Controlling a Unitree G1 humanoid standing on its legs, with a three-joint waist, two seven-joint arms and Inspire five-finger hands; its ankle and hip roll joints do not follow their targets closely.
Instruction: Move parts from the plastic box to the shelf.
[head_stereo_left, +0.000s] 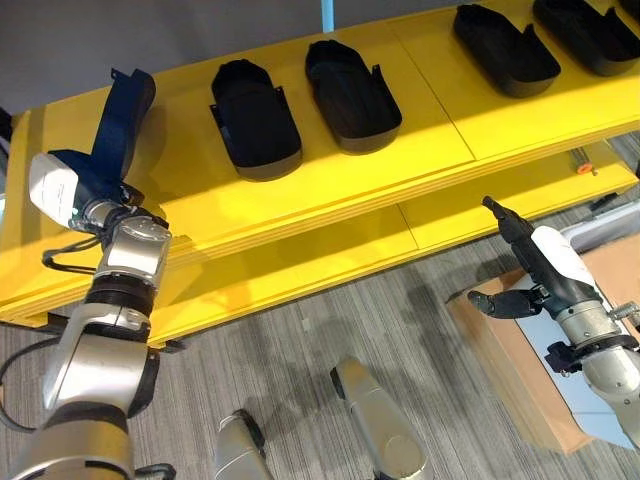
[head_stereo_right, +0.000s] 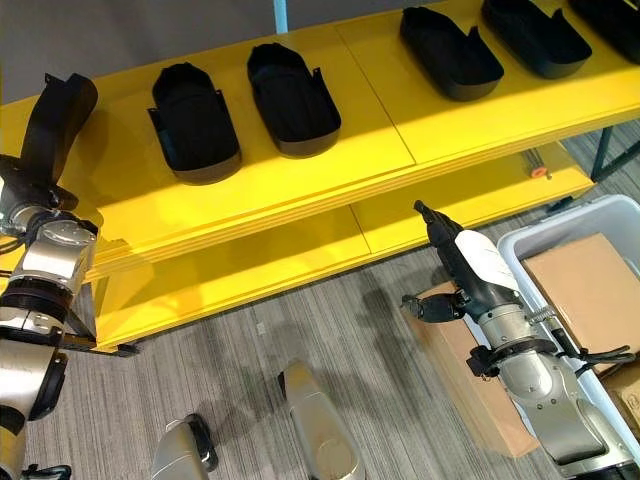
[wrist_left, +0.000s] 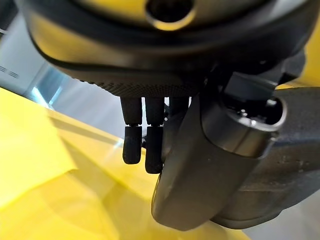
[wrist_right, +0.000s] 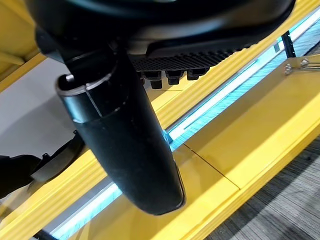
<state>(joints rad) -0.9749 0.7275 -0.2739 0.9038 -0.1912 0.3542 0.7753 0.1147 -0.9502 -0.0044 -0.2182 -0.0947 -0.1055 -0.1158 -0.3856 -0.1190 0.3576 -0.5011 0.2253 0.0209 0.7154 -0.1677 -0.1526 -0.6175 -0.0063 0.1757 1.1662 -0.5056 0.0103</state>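
Left hand (head_stereo_left: 88, 190) is raised at the left end of the yellow shelf (head_stereo_left: 330, 185), fingers and thumb closed round a black part (head_stereo_left: 122, 120). The held part stands nearly upright, its upper end clear above the shelf top, its lower end buried in the hand. From the left wrist view the fingers (wrist_left: 145, 145) curl down next to the part's dark body (wrist_left: 270, 165), with the yellow shelf surface behind them. Right hand (head_stereo_right: 455, 262) hangs low in front of the shelf's lower tier, fingers stretched out straight towards the shelf, thumb sticking sideways, nothing in it. Right wrist view shows the thumb (wrist_right: 127, 145) in front of the shelf's yellow edges. On the top board, five more black parts lie flat with the open side up: one part (head_stereo_left: 255, 120) just beside the held one, a second part (head_stereo_left: 352, 95) right next to it, then, past the board seam, a third part, a fourth part and a fifth part (head_stereo_left: 590, 35) at the right end, cut off by the view edge. Small orange item (head_stereo_left: 583, 167) sits on the lower tier near the right end. Plastic box (head_stereo_right: 515, 255), white-grey, is on the floor by the right arm, brown cardboard (head_stereo_right: 590, 285) lying in it. A flat cardboard box (head_stereo_right: 470, 385) lies on the grey carpet floor (head_stereo_left: 330, 330) under the right forearm, just beside the plastic box.
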